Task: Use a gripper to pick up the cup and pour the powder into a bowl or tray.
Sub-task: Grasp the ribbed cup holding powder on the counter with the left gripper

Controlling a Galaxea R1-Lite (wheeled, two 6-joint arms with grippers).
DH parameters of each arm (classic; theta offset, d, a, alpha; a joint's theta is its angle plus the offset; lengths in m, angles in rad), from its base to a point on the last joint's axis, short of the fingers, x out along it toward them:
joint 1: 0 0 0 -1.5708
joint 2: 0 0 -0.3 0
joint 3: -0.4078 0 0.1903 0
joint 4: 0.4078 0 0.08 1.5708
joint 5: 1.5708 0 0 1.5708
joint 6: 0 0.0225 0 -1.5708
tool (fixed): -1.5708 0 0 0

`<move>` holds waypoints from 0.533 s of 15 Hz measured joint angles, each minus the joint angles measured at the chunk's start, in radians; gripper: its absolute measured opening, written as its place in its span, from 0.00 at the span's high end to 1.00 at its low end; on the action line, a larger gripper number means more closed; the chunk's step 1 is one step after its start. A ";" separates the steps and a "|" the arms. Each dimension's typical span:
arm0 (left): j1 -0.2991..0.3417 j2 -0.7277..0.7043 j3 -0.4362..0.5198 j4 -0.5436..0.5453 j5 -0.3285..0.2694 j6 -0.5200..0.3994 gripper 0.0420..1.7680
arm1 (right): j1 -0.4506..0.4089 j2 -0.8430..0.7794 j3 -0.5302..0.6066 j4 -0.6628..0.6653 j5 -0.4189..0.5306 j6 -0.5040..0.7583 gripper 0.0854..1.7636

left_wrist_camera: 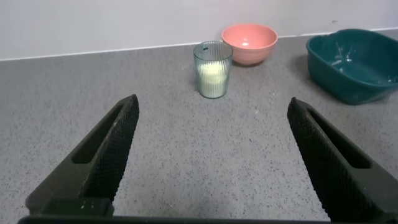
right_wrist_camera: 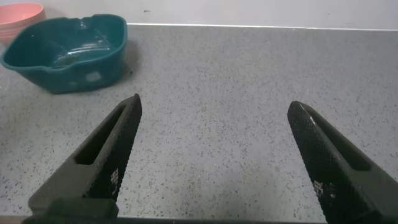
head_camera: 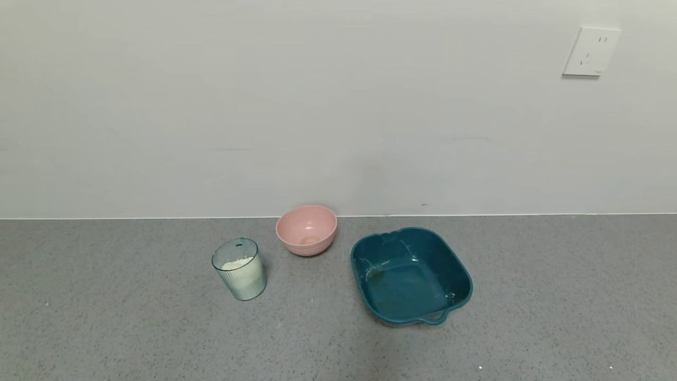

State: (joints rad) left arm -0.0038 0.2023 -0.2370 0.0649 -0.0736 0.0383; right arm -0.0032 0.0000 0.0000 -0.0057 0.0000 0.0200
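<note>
Clearly untouched, the cup point(head_camera: 239, 269) sits left of the tray point(head_camera: 461, 267); left gripper point(left_wrist_camera: 211, 124) and right gripper point(right_wrist_camera: 214, 127) gape wide, ready to approach.

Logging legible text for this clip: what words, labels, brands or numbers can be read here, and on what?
None can be read.
Wall socket plate: only slot markings, no lettering.
Right tool: small pale marks on the fingers, too small to read.
Cup, pink bowl, teal tray: no print.
</note>
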 joint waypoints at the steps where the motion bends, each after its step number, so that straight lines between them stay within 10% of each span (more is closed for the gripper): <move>1: -0.001 0.046 -0.016 0.000 -0.001 0.001 0.03 | 0.000 0.000 0.000 0.000 0.000 0.000 0.03; 8: -0.009 0.409 -0.120 -0.064 -0.021 0.011 0.03 | 0.000 0.000 0.000 0.000 0.000 0.000 0.03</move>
State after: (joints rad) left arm -0.0128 0.6113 -0.3572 0.0013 -0.0943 0.0494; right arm -0.0032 0.0000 0.0000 -0.0057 0.0000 0.0200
